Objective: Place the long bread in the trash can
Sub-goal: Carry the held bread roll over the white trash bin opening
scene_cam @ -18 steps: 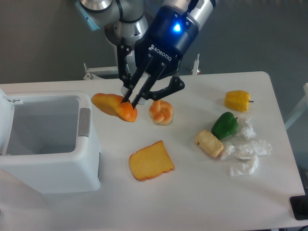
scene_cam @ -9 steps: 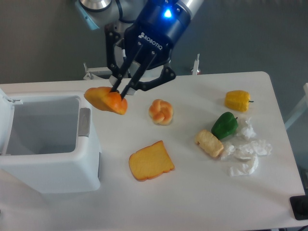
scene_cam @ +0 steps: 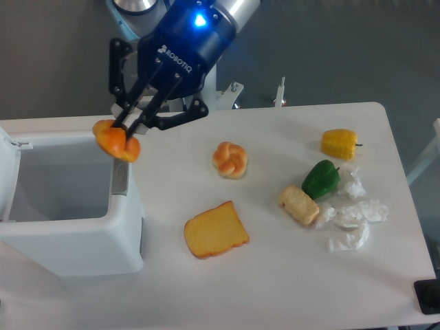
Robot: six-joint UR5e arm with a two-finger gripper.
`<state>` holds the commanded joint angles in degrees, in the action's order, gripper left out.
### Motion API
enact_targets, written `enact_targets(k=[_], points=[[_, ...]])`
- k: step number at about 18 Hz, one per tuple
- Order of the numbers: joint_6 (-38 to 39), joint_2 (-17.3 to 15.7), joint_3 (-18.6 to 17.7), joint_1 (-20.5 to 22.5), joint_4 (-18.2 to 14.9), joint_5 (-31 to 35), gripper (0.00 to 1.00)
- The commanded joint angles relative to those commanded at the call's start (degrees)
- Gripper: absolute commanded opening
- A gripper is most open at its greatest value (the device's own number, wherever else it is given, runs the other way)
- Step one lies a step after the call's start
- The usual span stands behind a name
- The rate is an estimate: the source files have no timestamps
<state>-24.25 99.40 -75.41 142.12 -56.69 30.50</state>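
Knotted bun [scene_cam: 230,159] mid-counter [scene_cam: 275,275]; toast slice [scene_cam: 216,230] below it; right: yellow pepper [scene_cam: 339,143], green pepper [scene_cam: 320,179], fried piece [scene_cam: 299,205], crumpled tissue [scene_cam: 354,220].

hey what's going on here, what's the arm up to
The arm's gripper is shut on the long bread, holding it in the air over the right rim of the open trash can. The bread has not been dropped in yet. On the table to the right lie a knotted bun, a toast slice, a green pepper, a yellow pepper and some crumpled tissue, none of them touched.
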Motion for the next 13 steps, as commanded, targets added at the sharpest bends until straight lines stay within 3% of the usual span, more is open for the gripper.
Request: enact_targets(k=[6,13], points=[[-1.94,2.11,0.09,-3.60,3.25,0.00,0.09],[-3.78,2.81,-0.09,-5.71,3.60,0.00,0.09]])
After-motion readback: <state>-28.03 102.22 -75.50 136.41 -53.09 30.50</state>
